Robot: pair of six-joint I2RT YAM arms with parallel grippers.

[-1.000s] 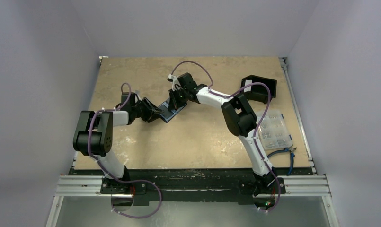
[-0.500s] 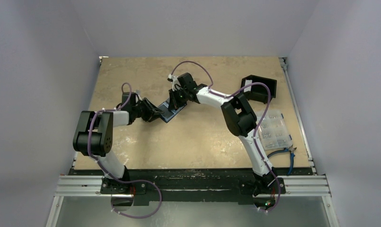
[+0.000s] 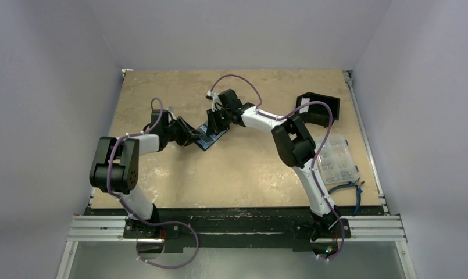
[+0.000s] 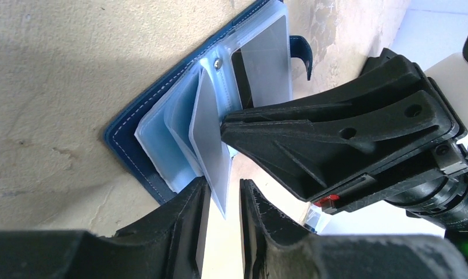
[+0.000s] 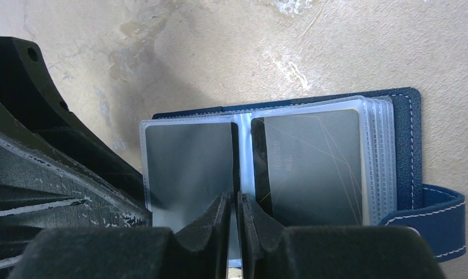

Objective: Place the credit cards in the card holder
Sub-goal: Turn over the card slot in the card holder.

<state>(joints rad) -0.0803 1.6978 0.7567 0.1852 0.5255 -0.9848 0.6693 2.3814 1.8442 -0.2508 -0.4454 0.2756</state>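
Note:
The navy-blue card holder point(image 3: 211, 138) lies open on the table between both grippers, with its clear sleeves fanned out point(image 4: 161, 139). Grey credit cards sit in the sleeves on both sides of the spine point(image 5: 313, 163) point(image 5: 185, 168). One sleeve with a card point(image 4: 211, 145) stands up from the spine. My left gripper point(image 4: 224, 183) is mostly shut, and that sleeve's lower corner lies against one finger. My right gripper point(image 5: 234, 197) hovers over the spine with its jaws only a thin slit apart. Its tips point(image 4: 225, 125) touch the standing sleeve.
A black open-sided box point(image 3: 317, 107) stands at the back right. A clear plastic compartment box point(image 3: 336, 158) lies by the right edge, and blue-handled pliers point(image 3: 350, 189) lie nearer the front. The holder's strap point(image 5: 435, 221) sticks out on its right side.
My left gripper has edged a little toward the far side and closer in on the card holder. The right arm has barely shifted.

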